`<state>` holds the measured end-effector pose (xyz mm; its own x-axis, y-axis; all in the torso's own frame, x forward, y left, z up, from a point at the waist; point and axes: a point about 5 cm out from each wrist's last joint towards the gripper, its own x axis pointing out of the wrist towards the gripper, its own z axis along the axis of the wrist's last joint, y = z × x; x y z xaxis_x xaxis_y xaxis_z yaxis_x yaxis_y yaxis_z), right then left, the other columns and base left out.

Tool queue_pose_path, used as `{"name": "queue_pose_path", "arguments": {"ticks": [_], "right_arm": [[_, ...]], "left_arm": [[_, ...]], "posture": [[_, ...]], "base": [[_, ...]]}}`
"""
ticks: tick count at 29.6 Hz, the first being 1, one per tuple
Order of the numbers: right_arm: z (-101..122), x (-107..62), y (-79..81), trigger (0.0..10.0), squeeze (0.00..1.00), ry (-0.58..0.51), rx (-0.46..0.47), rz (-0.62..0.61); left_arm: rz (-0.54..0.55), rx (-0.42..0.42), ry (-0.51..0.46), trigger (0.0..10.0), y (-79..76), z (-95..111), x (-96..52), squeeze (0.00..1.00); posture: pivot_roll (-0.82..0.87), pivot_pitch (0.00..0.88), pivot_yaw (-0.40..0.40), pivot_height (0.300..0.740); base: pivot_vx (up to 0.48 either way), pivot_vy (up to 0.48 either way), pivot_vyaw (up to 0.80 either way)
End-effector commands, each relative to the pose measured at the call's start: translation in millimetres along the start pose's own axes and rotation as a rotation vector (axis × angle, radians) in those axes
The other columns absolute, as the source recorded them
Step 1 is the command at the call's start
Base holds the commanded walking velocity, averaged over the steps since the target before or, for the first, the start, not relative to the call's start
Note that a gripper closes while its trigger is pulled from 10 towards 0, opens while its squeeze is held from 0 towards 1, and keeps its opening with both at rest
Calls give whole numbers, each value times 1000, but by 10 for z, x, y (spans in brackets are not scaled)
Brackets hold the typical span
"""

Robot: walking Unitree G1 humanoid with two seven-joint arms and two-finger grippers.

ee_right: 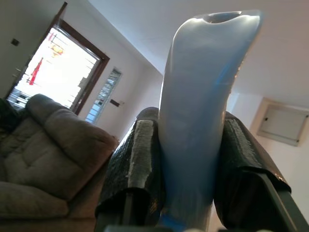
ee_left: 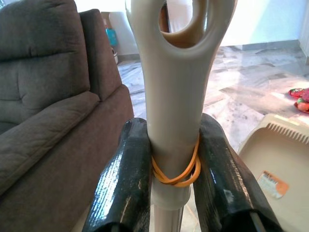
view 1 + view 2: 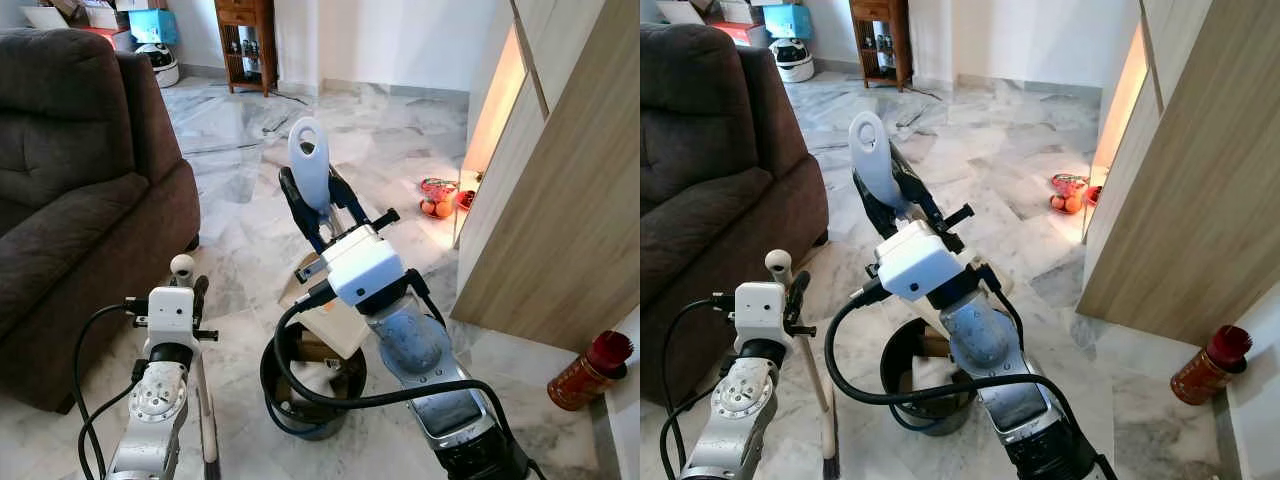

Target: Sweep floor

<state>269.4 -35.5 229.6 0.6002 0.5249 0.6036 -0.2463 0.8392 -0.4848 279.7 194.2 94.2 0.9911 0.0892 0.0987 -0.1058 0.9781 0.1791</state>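
My left gripper (image 2: 173, 133) is shut on a cream broom handle (image 2: 174, 72) that has a loop end and an orange rubber band (image 2: 176, 175). It holds the broom upright beside the sofa, and the stick (image 3: 818, 395) runs down to the floor. My right gripper (image 3: 316, 207) is shut on a pale blue handle (image 3: 308, 150) with a loop at its top, raised in front of me. A beige dustpan (image 2: 277, 164) hangs below the right arm, over a black bin (image 3: 898, 352).
A brown sofa (image 3: 70, 180) fills the left side. A wooden cabinet wall (image 3: 560, 200) stands on the right, with a red bottle (image 3: 590, 370) at its foot. Small red and orange items (image 3: 438, 198) lie by the cabinet. Marble floor (image 3: 240, 140) stretches ahead to a wooden shelf (image 3: 245, 40).
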Motion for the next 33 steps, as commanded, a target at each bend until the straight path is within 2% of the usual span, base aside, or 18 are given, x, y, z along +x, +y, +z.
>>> {"name": "queue_pose_path", "arguments": {"ticks": [1, 5, 10, 13, 15, 16, 17, 21, 23, 26, 33], "right_arm": [[80, 78, -95, 10000, 0, -66, -93, -21], [-14, 84, -308, 10000, 0, -23, -183, -94], [-206, 3, -506, 10000, 0, 71, -206, -176], [-400, -120, -655, 10000, 0, 184, -191, -273], [-639, -322, -809, 10000, 0, 319, -206, -356], [-639, -322, -809, 10000, 0, 319, -206, -356], [-732, -415, -852, 10000, 0, 368, -223, -376], [-884, -622, -908, 10000, 0, 444, -276, -400], [-958, -725, -937, 10000, 0, 487, -261, -431], [-1114, -928, -966, 10000, 0, 575, -168, -519], [-1249, -1140, -990, 10000, 0, 659, -101, -613]], "left_arm": [[-2, 18, -61, 10000, 4, 99, 32, 0], [2, 18, -63, 10000, 15, 104, 29, 0], [3, 20, -62, 10000, 24, 99, 21, 0], [4, 22, -60, 10000, 37, 94, 13, 0], [8, 25, -59, 10000, 68, 88, -3, 0], [8, 25, -59, 10000, 68, 88, -3, 0], [8, 25, -60, 10000, 75, 86, -14, 0], [4, 26, -61, 10000, 84, 81, -49, 0], [4, 28, -60, 10000, 94, 76, -63, 0], [3, 32, -54, 10000, 115, 63, -87, 0], [-1, 39, -40, 10000, 131, 30, -110, 0]], "posture": [[160, 0, 20, 740], [159, 0, 21, 740], [158, 0, 21, 740], [160, 0, 20, 740], [161, 0, 20, 740], [161, 0, 20, 740], [160, 0, 20, 740], [161, 0, 22, 740], [162, 0, 24, 740], [163, 0, 26, 740], [160, 0, 31, 740]], "base": [[0, 0, 0], [0, 0, 0], [0, 0, 0], [0, 0, 0], [0, 0, 0], [0, 0, 0], [0, 0, 0], [0, 0, 0], [0, 0, 0], [0, 0, 0], [0, 0, 0]]}}
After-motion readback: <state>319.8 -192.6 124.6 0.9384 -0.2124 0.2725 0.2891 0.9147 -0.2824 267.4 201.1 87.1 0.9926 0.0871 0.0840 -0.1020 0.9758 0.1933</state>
